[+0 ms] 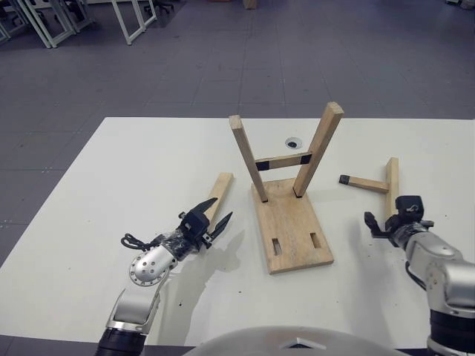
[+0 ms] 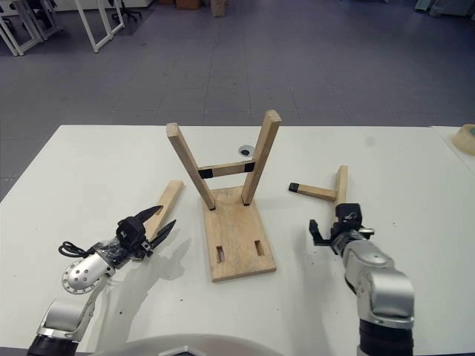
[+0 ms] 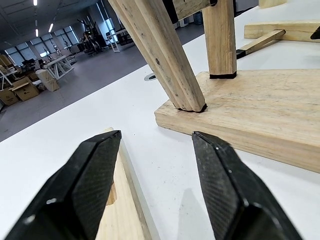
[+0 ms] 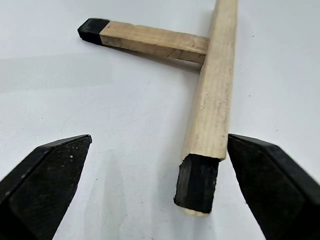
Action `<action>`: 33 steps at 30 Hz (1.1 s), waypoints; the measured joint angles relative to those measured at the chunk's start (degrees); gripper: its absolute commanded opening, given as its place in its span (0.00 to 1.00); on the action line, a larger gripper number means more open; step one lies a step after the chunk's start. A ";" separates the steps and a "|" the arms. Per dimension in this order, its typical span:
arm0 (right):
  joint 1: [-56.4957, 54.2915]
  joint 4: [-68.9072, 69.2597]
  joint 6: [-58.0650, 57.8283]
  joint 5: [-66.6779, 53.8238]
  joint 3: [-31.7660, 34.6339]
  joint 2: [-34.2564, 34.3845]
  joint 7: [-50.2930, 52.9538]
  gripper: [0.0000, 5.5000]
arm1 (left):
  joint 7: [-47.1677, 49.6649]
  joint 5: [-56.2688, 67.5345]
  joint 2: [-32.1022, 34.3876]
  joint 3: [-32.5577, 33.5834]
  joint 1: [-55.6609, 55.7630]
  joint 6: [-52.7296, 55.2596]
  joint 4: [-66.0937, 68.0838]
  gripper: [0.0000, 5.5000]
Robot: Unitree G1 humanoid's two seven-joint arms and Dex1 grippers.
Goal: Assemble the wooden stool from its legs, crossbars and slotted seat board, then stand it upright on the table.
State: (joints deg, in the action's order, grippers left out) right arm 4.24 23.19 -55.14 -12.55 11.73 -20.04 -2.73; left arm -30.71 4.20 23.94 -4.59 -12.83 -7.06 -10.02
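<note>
The slotted seat board [image 1: 293, 222] lies flat mid-table. Two legs [image 1: 247, 157] [image 1: 318, 148] stand in its far end, leaning apart, joined by a crossbar [image 1: 283, 161]. Two slots [image 1: 276, 247] at its near end are empty. A loose leg [image 1: 220, 194] lies left of the board. My left gripper [image 1: 217, 211] is open at that leg's near end, one finger [image 3: 90, 185] over the wood [image 3: 122, 210]. To the right lies another leg [image 1: 391, 182] with a crossbar [image 1: 364, 183] stuck in it. My right gripper [image 4: 160, 140] is open around this leg's black-tipped near end [image 4: 196, 184].
A round cable hole [image 1: 294, 141] sits in the table behind the board. A beige object [image 2: 467, 138] lies at the far right edge. The table's far edge [image 1: 185, 119] drops to grey floor. Bare tabletop lies at the front and far left.
</note>
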 measured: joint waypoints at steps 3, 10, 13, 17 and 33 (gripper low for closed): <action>-0.08 -4.65 6.95 3.67 -0.51 3.02 3.81 0.70 | -0.03 0.00 -0.01 -0.10 0.11 0.01 0.12 0.48; -2.85 -18.39 21.46 8.21 1.12 6.39 9.94 0.44 | -0.05 0.00 -0.06 -0.17 0.48 0.01 0.41 0.48; -3.18 -20.48 24.61 9.27 2.22 7.03 11.67 0.33 | -0.11 0.02 -0.05 -0.16 1.27 0.01 0.76 0.48; -3.75 -21.68 26.32 7.93 3.32 8.18 11.05 0.20 | -0.10 0.03 -0.06 -0.13 1.46 0.01 0.83 0.48; -25.82 -7.57 17.34 -32.74 20.02 8.29 2.12 0.19 | 10.21 32.62 -3.06 22.02 17.00 16.98 -4.38 0.48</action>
State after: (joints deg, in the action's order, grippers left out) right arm -21.58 15.62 -37.80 -45.29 31.75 -11.75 -0.60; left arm -20.50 36.82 20.88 17.44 4.16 9.92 -14.41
